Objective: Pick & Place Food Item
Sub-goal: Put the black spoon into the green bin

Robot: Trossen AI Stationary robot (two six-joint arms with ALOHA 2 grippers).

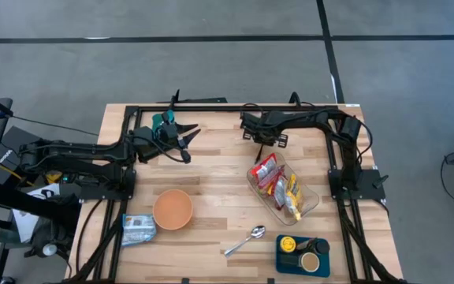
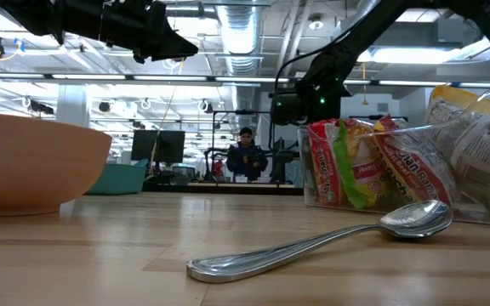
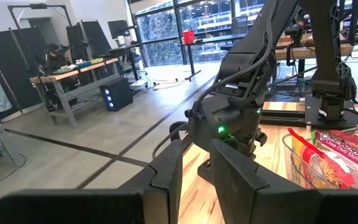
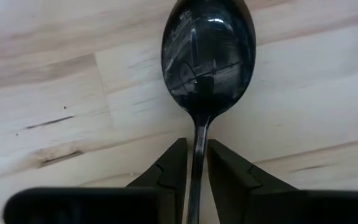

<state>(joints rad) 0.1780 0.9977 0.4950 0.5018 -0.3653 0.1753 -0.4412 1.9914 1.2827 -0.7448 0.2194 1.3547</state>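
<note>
Fingers [image 4: 169, 169] of the right gripper [image 4: 196, 163] are closing around the thin handle of a dark spoon [image 4: 207, 56], its bowl on the bench [image 4: 55, 74] near the back edge. The left gripper [image 1: 187, 143] hangs near the back left, fingers [image 3: 166, 180] slightly parted and holding nothing. Food packets [image 1: 278, 181] sit in a clear container [image 1: 310, 207] at right, well apart from an orange bowl [image 1: 172, 209] and a silver spoon [image 1: 245, 241].

open wood mid-table btwn bowl [image 1: 172, 209] & clear bin [image 1: 283, 189] | spoon [image 1: 245, 241] lies across front gap | blue tray [image 1: 302, 254] blocks front-R corner, packet [image 1: 138, 229] front-L | both arms crowd back edge
</note>
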